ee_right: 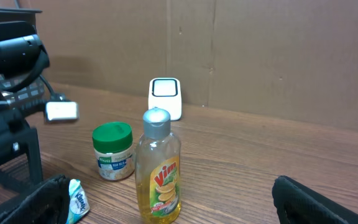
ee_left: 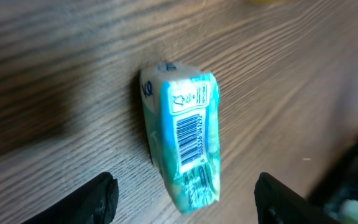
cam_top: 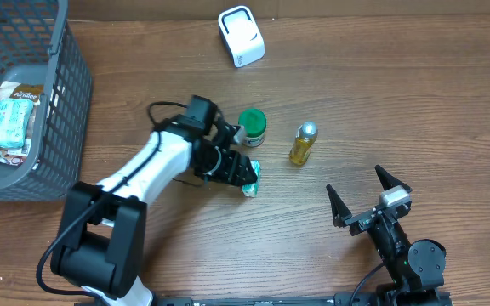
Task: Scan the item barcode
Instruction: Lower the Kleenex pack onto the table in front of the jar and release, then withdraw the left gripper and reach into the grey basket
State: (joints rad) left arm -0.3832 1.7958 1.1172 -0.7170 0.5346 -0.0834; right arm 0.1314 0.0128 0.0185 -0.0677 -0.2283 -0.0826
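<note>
Left gripper [cam_top: 235, 170]: released. Its two dark fingers [ee_left: 98, 199] stand wide apart at either side of the wrist view and touch nothing. It hangs over the middle of the brown wood-grain surface [cam_top: 381, 93].

Teal and white soft packet [ee_left: 185, 134]: lies flat on the surface in the gap between those fingers, free of both. Black barcode on a white panel, facing up toward the wrist camera. From overhead only its end shows, past the gripper's tip, just beside the small white jar with the green lid [cam_top: 252, 127], on the robot's side of it.

White rounded scanner box [cam_top: 241, 36]: upright near the far edge of the surface, well apart from the packet. Its window side cannot be read from above.

Clear bottle of yellow liquid with a silver cap [cam_top: 303, 143]: upright, near the jar but not touching it. Red and yellow label shows in the right wrist view.

Right gripper [cam_top: 355, 180]: fully spread, empty, raised well over the near right part of the surface, well apart from the bottle.

Grey plastic mesh basket [cam_top: 66, 110]: far left, with pale wrapped packets [cam_top: 11, 119] inside. Their number is hard to tell.
</note>
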